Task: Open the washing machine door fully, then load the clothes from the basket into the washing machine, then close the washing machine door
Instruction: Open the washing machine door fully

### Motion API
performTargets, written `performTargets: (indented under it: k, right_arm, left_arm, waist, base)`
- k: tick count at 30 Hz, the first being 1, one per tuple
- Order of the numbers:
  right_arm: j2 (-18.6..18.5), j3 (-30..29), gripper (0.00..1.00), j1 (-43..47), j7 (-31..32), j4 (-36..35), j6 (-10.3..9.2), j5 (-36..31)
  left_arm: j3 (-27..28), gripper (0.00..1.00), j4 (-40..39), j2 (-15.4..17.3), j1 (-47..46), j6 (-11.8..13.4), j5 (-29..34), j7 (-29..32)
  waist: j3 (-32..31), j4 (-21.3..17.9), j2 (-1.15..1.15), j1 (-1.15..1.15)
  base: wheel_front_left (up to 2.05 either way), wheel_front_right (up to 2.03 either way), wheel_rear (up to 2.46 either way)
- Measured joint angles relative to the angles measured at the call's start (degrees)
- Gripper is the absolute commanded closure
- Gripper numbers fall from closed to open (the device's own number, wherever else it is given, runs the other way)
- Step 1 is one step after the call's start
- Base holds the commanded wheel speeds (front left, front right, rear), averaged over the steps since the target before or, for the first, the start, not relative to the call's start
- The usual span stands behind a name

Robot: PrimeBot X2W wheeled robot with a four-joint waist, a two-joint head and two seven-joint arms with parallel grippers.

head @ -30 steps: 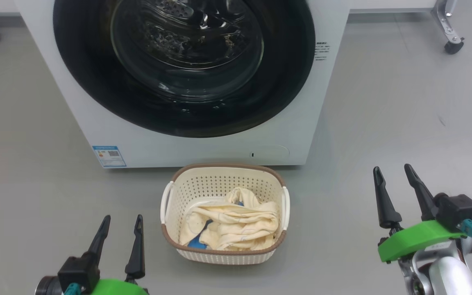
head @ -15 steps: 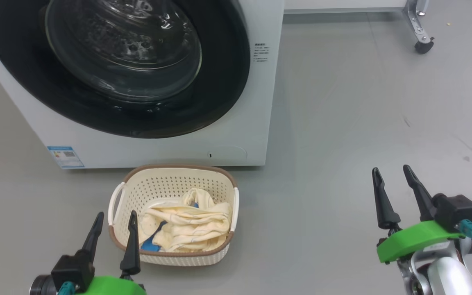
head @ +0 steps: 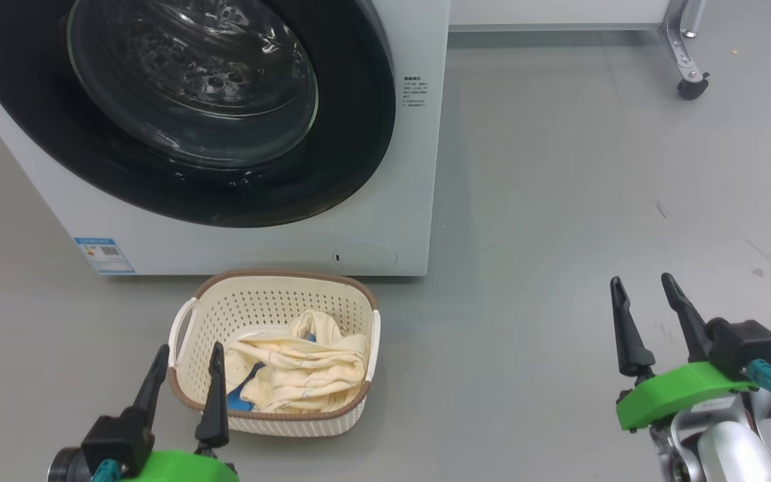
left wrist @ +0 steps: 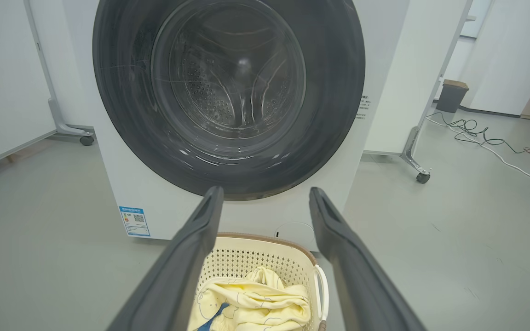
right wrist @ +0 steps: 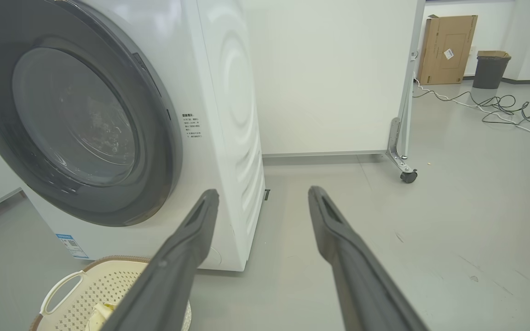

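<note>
Door (head: 191, 87) shut, far left; basket (head: 272, 294) holding clothes (head: 298, 375) just before washing machine (head: 412, 167). Left gripper (head: 189, 347) near basket, right gripper (head: 641, 278) well right; both wide, empty. Risk: grip slipping off glossy rim (head: 359, 147), door left ajar.

washing machine (head: 258, 249): far left of the head view, front toward the robot
door (head: 359, 134): flush against the washing machine front
basket (head: 278, 275): on the floor (head: 546, 221), just before the washing machine, below the door
clothes (head: 305, 371): in the basket, toward its near side
left gripper (head: 189, 347): at the basket's near left corner
right gripper (head: 641, 278): well right of the basket, over the floor
wheeled panel (right wrist: 329, 78): behind the washing machine, to its right
box (right wrist: 446, 48), bin (right wrist: 490, 69): far back right; cables (right wrist: 499, 108) on the floor before them
</note>
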Motion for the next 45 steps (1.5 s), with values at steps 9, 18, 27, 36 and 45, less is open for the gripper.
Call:
performTargets:
  k: [9,18,27,36,45]
  right_arm:
    - [0.0,0.1,0.0,0.0,0.0,0.2,0.0,0.0]
    - [0.0,0.1,0.0,0.0,0.0,0.2,0.0,0.0]
    - [0.0,0.1,0.0,0.0,-0.1,0.1,0.0,0.0]
    - [0.0,0.1,0.0,0.0,-0.1,0.0,0.0,0.0]
    - [0.0,1.0,1.0,-0.4,-0.3,-0.4,0.0,1.3]
  left_arm:
    - [0.1,0.0,0.0,0.0,0.0,0.0,0.0,0.0]
    - [0.2,0.0,0.0,0.0,0.0,0.0,0.0,0.0]
    - [0.3,0.0,0.0,0.0,0.0,0.0,0.0,0.0]
    - [0.3,0.0,0.0,0.0,-0.1,0.0,0.0,0.0]
    - [0.3,0.0,0.0,0.0,-0.8,0.0,0.0,0.0]
  waist:
    - [-0.1,0.0,0.0,0.0]
    - [0.3,0.1,0.0,0.0]
    - [0.7,0.2,0.0,0.0]
    - [1.4,0.3,0.0,0.0]
    - [2.1,0.6,0.0,0.0]
  base:
    - [0.0,0.0,0.0]
    - [0.0,0.0,0.0]
    - [0.0,0.0,0.0]
    - [0.0,0.0,0.0]
    - [0.0,0.0,0.0]
